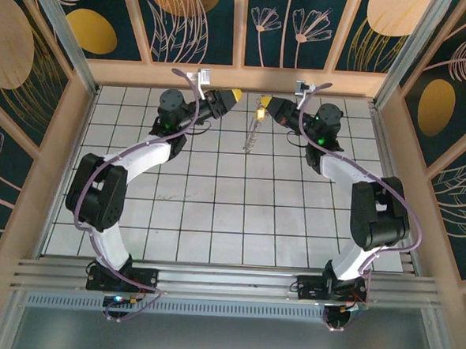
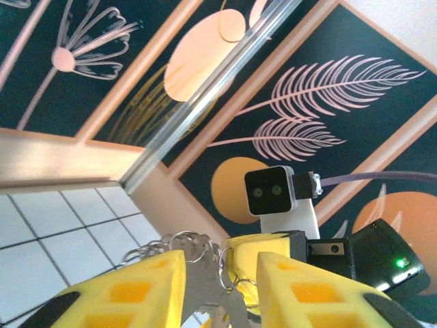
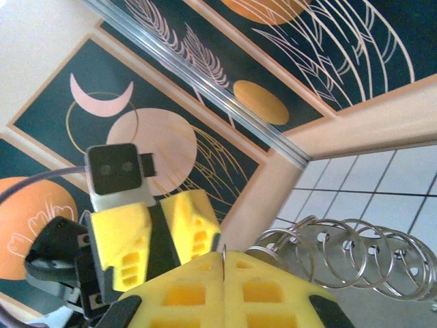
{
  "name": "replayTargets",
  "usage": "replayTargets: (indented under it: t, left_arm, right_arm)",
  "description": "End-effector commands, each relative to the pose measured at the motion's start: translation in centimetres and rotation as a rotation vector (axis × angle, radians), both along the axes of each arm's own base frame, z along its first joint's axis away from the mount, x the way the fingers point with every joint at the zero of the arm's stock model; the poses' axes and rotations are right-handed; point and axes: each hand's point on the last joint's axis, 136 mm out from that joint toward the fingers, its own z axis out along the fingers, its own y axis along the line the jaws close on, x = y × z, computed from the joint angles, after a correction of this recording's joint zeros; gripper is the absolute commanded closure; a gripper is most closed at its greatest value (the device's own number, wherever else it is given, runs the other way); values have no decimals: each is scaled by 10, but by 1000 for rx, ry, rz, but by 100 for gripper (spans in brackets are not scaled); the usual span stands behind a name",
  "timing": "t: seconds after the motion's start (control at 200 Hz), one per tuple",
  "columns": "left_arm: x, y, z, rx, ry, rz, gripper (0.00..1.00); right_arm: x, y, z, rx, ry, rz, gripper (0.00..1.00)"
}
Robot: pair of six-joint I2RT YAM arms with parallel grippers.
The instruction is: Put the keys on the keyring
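**Inspector:** Left hand (image 1: 232,95), raised over the counter (image 1: 215,213) at about 11 o'clock. State?

**Assessor:** Its pads (image 2: 143,290) stand part way open. Wire rings hang beyond the fingertips, and neither pad bears on them.

**Inspector:** The task's item?

**Assessor:** The keyring (image 1: 251,136), a string of linked thin metal rings, hangs at 12 o'clock between the two hands and trails toward 6 o'clock. Whether its lower end touches the counter cannot be told. A small yellow-tagged piece, taken to be the key (image 1: 261,111), sits at the top, just beside the right hand.

**Inspector:** Right hand (image 1: 273,107), at 1 o'clock?

**Assessor:** Closed tight, with one ring pinched edge-on in the seam between its fingers (image 3: 191,294).

**Inspector:** Handling?

**Assessor:** Judged light. Limp as a string, though each ring is stiff, hard and likely slippery, so it will swing and twist. Best held on a single ring near the top, where sway is least. Take the key by its tag or flat head, leaving its hole free.
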Motion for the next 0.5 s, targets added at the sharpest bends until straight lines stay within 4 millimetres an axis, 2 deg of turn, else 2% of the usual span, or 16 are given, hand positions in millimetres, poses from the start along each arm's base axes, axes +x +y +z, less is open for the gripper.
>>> replayTargets:
  t: [0.0, 0.205, 0.37, 0.495]
  left_arm:
    - [1, 9, 12, 61, -52, 27, 64]
    - [21, 18, -3, 159, -31, 45, 56]
    - [39, 30, -12, 239, -27, 60, 52]
    - [56, 39, -19, 264, -17, 57, 44]
  right_arm:
    - [6, 1, 16, -20, -67, 38, 100]
    - [28, 4, 4, -51, -46, 83, 100]
    - [45, -1, -10, -62, -22, 97, 100]
    - [58, -2, -19, -65, -14, 109, 100]
